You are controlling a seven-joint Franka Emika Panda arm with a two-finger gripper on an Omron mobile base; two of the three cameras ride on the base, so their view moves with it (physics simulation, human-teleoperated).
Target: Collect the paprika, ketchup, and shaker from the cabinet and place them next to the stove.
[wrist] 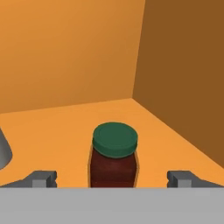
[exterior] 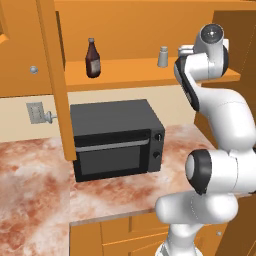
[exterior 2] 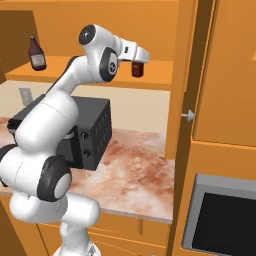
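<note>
Pincer (wrist: 113, 179) spread wide, released, one fingertip on each side of the paprika (wrist: 113, 155), not touching it. Paprika: squat dark brown jar, flat green lid, upright on the cabinet (exterior: 125, 75) shelf near its right inner wall. Ketchup (exterior: 92, 59) stands far left; shaker (exterior: 163, 56) between them.
</note>
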